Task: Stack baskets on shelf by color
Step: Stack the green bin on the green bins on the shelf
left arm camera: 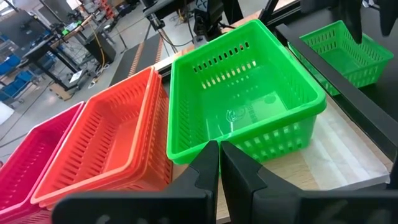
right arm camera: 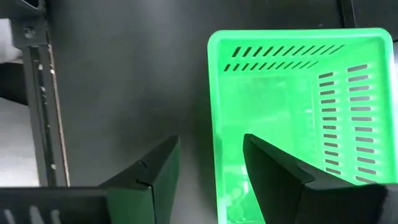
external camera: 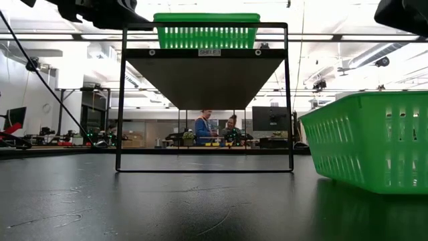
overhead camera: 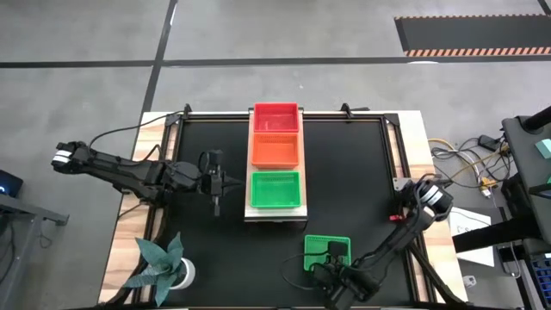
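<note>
In the high view I see the shelf [overhead camera: 275, 213] in the middle of the frame, standing on the black table [overhead camera: 362, 172], and it carries three piles of baskets in one row: the pink pile [overhead camera: 275, 115] at the top, the orange pile [overhead camera: 275, 151] in the centre, and the green pile [overhead camera: 275, 189] at the lower end. One loose green basket [overhead camera: 326, 250] lies on the table at the lower centre-right of the frame, well apart from the shelf. My right gripper [overhead camera: 331, 274] is at the lower edge of this basket. In the right wrist view its fingers [right arm camera: 155, 180] are spread, and the near rim of the loose green basket [right arm camera: 305, 118] stands between them, one finger outside the wall and one inside; I cannot tell if they touch it. My left gripper [overhead camera: 216, 182] waits at the centre-left of the high view, just beside the green pile, with its fingers pressed together and holding nothing. A potted plant [overhead camera: 164, 263] stands at the lower left corner.
</note>
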Motion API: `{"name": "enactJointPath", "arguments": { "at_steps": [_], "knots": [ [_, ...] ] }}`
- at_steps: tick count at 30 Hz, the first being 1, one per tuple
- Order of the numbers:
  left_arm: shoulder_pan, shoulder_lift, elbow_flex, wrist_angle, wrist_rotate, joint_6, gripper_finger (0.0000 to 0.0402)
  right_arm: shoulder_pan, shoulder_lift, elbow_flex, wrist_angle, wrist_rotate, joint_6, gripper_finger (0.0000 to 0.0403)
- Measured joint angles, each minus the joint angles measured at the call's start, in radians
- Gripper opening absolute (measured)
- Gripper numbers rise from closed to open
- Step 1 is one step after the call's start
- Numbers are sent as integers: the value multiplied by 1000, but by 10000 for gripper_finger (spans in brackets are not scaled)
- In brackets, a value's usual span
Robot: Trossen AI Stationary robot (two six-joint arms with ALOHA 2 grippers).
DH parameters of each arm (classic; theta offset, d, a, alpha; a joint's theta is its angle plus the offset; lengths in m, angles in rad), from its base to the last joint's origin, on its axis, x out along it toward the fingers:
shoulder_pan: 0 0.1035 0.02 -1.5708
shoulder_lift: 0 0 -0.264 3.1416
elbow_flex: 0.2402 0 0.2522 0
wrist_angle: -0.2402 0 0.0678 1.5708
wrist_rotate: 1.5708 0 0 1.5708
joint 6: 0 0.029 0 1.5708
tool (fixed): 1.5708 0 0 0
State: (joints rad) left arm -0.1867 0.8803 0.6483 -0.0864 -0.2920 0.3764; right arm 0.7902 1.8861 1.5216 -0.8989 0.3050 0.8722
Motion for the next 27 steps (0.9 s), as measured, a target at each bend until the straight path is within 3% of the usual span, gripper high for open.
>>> {"name": "enactJointPath", "arguments": {
  "at_steps": [11,21,27],
  "knots": [
    [0,0,0,0,0,5,0,0,35,-6,-1,1,-6,125],
    [0,0,1,5,0,6,0,0,51,-6,-2,1,-53,17],
    [0,0,1,8,0,6,0,-3,12,0,-23,-2,-60,9]
  ]
}}
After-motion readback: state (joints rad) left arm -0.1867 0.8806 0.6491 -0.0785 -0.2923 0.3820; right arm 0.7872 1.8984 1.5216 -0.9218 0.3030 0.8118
